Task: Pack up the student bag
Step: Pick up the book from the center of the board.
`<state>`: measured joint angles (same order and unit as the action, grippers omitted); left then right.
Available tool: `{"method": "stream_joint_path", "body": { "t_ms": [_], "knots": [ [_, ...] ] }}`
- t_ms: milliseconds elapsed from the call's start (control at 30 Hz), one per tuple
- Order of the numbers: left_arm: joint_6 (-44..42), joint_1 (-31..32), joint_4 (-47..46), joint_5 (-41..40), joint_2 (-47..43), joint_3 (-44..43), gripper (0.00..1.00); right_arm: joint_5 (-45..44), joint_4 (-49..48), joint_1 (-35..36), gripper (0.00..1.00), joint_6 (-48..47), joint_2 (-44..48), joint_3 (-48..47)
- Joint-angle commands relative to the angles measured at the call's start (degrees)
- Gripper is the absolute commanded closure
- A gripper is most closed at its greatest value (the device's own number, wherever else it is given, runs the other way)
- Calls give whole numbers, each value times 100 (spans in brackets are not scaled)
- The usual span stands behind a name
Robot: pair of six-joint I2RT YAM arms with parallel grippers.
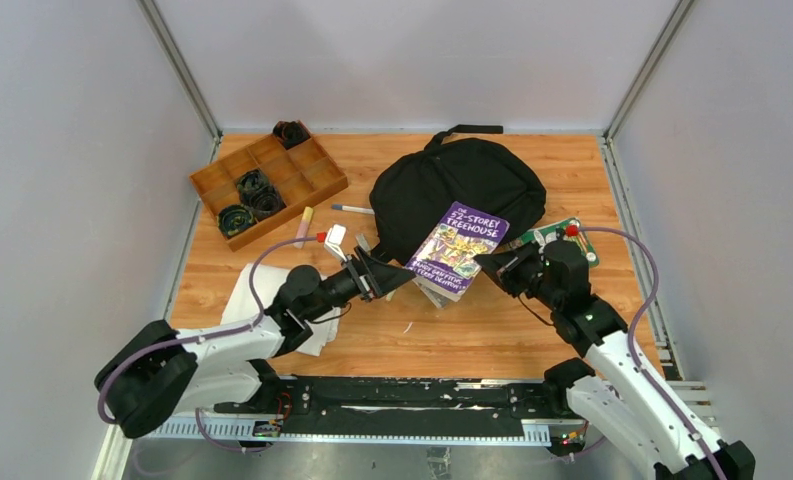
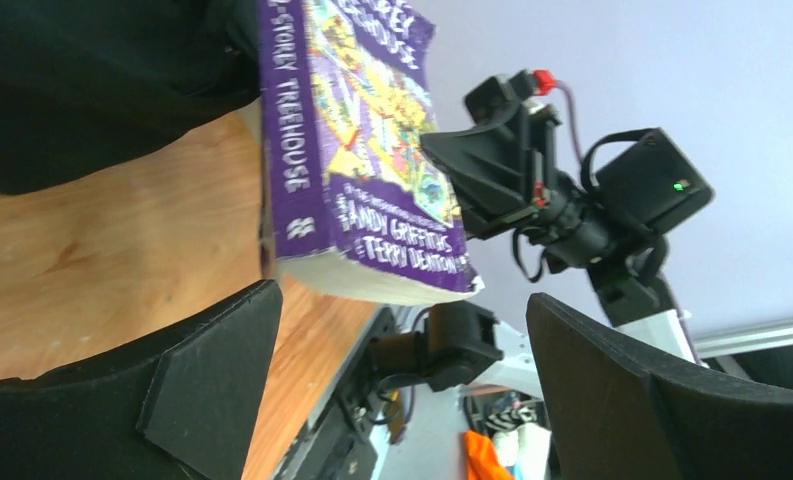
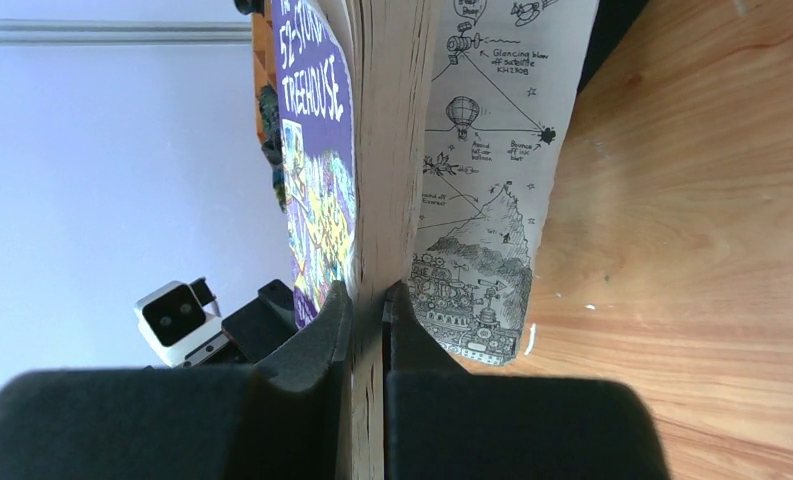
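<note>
The student bag (image 1: 457, 190), a soft black backpack, lies at the table's back centre and fills the upper left of the left wrist view (image 2: 92, 90). A purple paperback book (image 1: 459, 245) is lifted at a tilt in front of it. My right gripper (image 1: 492, 262) is shut on the book's right edge. In the right wrist view its jaws (image 3: 369, 295) clamp the page block (image 3: 387, 150), while an illustrated back leaf (image 3: 492, 180) hangs loose. My left gripper (image 1: 397, 275) stands open just left of the book, with nothing between its fingers (image 2: 402, 305); the book (image 2: 362, 150) floats beyond them.
A brown wooden compartment tray (image 1: 317, 175) with black coiled items sits at the back left. A pen (image 1: 352, 209) and a pale marker (image 1: 304, 222) lie near it. A folded white cloth (image 1: 257, 290) is under my left arm. A green card (image 1: 562, 232) lies right of the bag.
</note>
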<state>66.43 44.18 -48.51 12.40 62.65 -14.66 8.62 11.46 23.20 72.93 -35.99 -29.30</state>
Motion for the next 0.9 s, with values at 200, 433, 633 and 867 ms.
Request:
{"method": "stream_joint_path", "body": {
  "t_ms": [200,433,633,867],
  "knots": [
    [1091,72,-3330,1,1829,37,0,460,-1711,-67,100,488,-388,-187],
    [1051,125,-3924,-124,2333,59,0,371,-1667,-67,100,478,-327,-224],
    [268,126,-2603,-178,1577,76,0,284,-1412,-151,100,317,-237,-403],
    [-1121,126,-47,-426,21,-124,0,338,-1215,-307,100,172,-103,-520]
  ]
}}
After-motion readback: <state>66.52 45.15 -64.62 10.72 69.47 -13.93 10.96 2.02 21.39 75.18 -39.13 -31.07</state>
